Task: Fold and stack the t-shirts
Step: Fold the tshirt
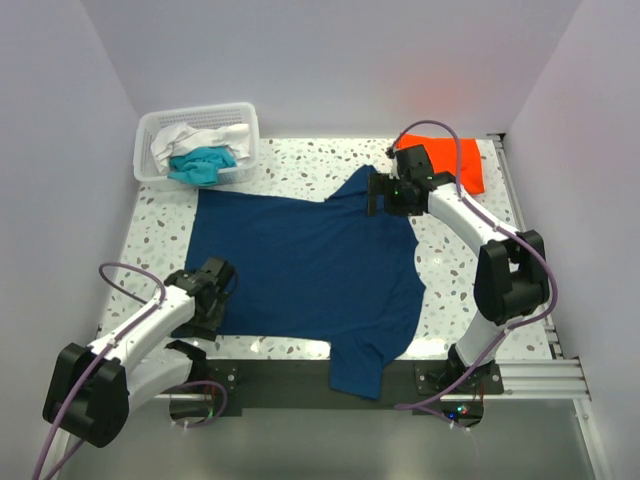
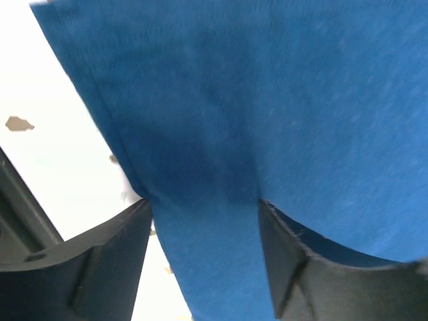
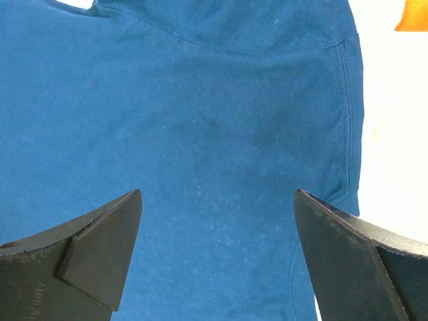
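A navy t-shirt [image 1: 300, 265] lies spread flat across the middle of the table, one sleeve hanging over the front edge. My left gripper [image 1: 207, 288] is at its front left corner. In the left wrist view the gripper [image 2: 204, 207] is open, and the shirt's edge [image 2: 221, 134] runs between the two fingers. My right gripper [image 1: 380, 193] is raised over the shirt's back right shoulder. In the right wrist view it [image 3: 217, 194] is wide open above the cloth [image 3: 200, 120], holding nothing. A folded orange t-shirt [image 1: 455, 160] lies at the back right.
A white slatted basket [image 1: 150, 170] stands at the back left with a white shirt [image 1: 195, 135] and a teal shirt [image 1: 205, 165] in it. The orange shirt's corner shows in the right wrist view [image 3: 411, 17]. Walls close the table at the back and sides.
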